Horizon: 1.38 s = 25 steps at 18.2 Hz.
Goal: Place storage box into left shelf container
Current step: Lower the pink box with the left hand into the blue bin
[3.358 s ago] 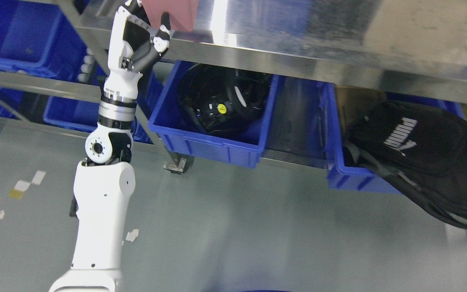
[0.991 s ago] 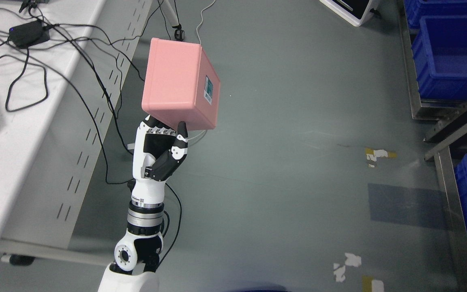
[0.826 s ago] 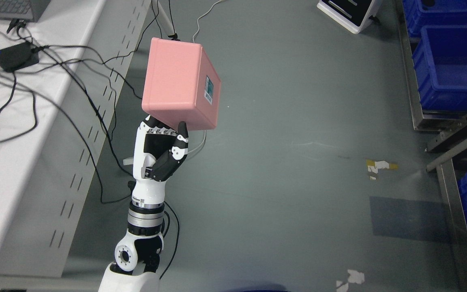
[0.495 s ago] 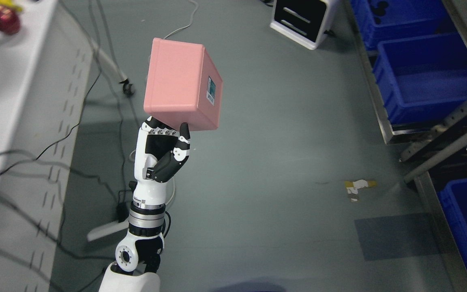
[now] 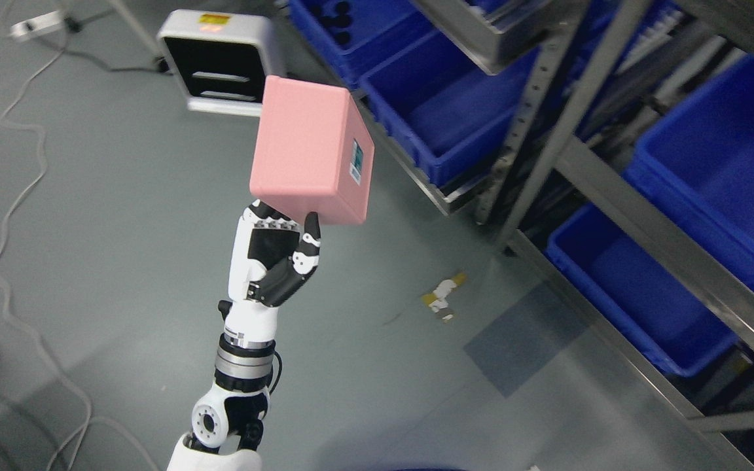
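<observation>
**Operator:** Pink, boxy and plastic — that's the pink rectangular storage box (image 5: 308, 152) I've got up in the air, tilted, with a small printed label on its right-hand face. My left hand (image 5: 275, 258), the white and black one, is under its lower edge, fingers curled up behind the box and the thumb pressed against the front near the bottom corner. So the hand is closed on the box and carrying it.

**Observer:** Where is the box relative to the shelf?

**Operator:** Held over the grey floor (image 5: 122, 216), clear of everything, left of the metal shelf rack (image 5: 619, 196). The rack runs diagonally across the right side of my head view. Nearest the box is a deep blue plastic bin (image 5: 439, 114) on a lower level, just to the box's right in the picture. Another blue bin (image 5: 632, 294) sits low further down the rack, and a large blue bin (image 5: 724, 163) sits on the level above it.

**Observer:** Anything else around?

**Operator:** A white and black boxy unit (image 5: 220, 62) stands on the floor beyond the box, a pale cable (image 5: 14, 216) snakes down the left side, and a scrap of yellow and white tape (image 5: 444, 296) lies on the floor near the rack's foot. I can't see my right arm at all.
</observation>
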### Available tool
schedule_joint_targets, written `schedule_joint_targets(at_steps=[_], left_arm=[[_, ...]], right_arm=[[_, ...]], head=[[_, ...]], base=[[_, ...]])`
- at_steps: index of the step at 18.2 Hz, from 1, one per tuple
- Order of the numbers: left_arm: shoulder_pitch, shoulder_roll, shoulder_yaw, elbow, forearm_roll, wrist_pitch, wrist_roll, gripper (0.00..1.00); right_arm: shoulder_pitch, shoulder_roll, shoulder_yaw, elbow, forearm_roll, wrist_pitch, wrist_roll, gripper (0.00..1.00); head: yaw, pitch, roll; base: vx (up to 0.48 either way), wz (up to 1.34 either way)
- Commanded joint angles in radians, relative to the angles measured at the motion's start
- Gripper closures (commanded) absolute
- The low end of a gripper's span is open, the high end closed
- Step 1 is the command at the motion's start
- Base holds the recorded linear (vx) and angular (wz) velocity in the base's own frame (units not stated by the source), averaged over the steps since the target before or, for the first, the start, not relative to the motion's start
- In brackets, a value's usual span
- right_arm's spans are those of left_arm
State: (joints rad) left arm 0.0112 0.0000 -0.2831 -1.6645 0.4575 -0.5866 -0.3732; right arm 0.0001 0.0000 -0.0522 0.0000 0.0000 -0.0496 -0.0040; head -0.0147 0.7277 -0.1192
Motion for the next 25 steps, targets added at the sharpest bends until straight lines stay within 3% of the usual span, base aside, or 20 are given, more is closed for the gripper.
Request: schedule_joint_targets(at_steps=[1,10,13,18,22,25], left_arm=[[0.084,0.017,-0.082,0.026,-0.054,0.008,-0.047,0.98],[0.036,0.017,0.064,0.169,-0.161,0.017,-0.046,0.98],[-0.007,0.017,0.116,0.178,-0.239,0.085,-0.05,0.98],[-0.114,0.043,0.143,0.241,-0.456,0.226,-0.16,0.98],[-0.255,0.048,0.166,0.272,-0.555,0.353,-0.177,0.98],[-0.375,0.049,0.168,0.357,-0.67,0.376,-0.217,0.98]], right_arm=[[-0.005,-0.017,0.0,-0.017,-0.021,0.0,0.001,0.0],[-0.005,-0.017,0.0,-0.017,-0.021,0.0,0.001,0.0],[-0.003,-0.017,0.0,-0.017,-0.021,-0.001,0.001,0.0],[-0.003,-0.017,0.0,-0.017,-0.021,-0.001,0.002,0.0],[-0.003,-0.017,0.0,-0.017,-0.021,0.0,0.001,0.0],[-0.003,-0.017,0.0,-0.017,-0.021,0.0,0.001,0.0]], head=[[0.0,0.0,0.0],[0.0,0.0,0.0],[0.0,0.0,0.0],[0.0,0.0,0.0],[0.0,0.0,0.0],[0.0,0.0,0.0]], base=[[0.349,-1.26],[0.252,-1.09],[0.191,-0.73],[0.155,-0.48],[0.116,-0.31],[0.074,-0.2]])
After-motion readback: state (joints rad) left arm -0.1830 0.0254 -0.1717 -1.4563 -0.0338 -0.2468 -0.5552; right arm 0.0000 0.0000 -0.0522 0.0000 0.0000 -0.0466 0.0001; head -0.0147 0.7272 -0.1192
